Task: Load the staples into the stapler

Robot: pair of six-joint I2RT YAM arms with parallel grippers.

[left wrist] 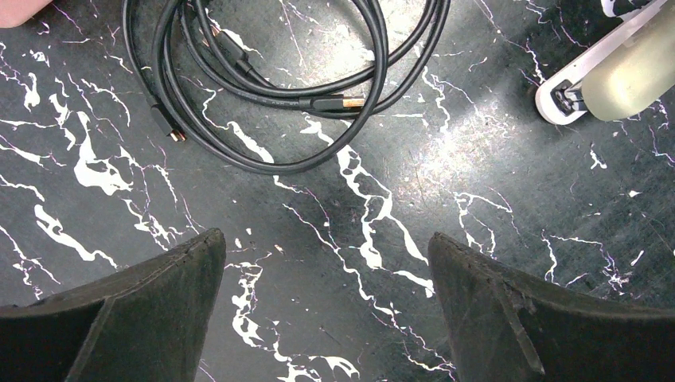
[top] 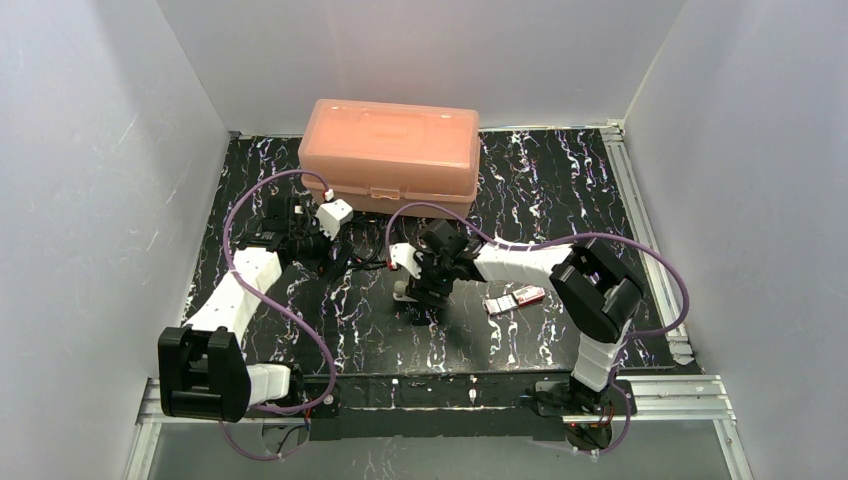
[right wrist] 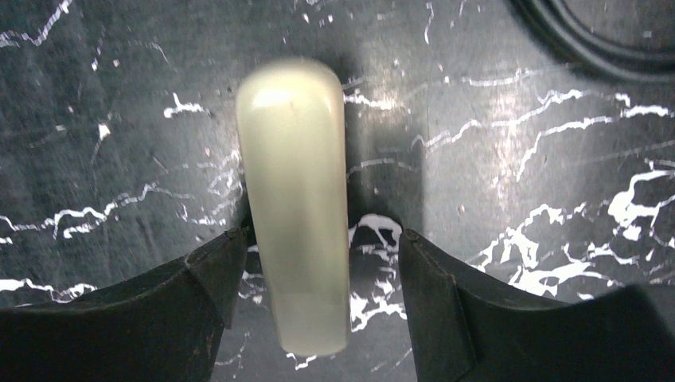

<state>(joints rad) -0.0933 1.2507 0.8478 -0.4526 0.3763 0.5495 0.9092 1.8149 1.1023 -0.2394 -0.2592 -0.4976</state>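
Observation:
A pale cream stapler point(right wrist: 294, 199) lies lengthwise on the black marbled table, between the fingers of my right gripper point(right wrist: 322, 234). That gripper is open: its left finger sits close against the stapler's side and a clear gap shows on the right. From above the stapler point(top: 404, 293) is mostly hidden under this gripper point(top: 425, 297). The staples point(top: 516, 298), a small pink-red box with its white tray slid out, lie on the table to the right of it. My left gripper point(left wrist: 326, 239) hangs open over bare table with nothing between its fingers. The stapler's end point(left wrist: 621, 72) shows at that view's upper right.
A coiled black cable point(left wrist: 263, 87) lies just beyond the left gripper, between the two arms point(top: 365, 262). A large closed orange plastic case point(top: 390, 155) stands at the back. White walls enclose the table on three sides.

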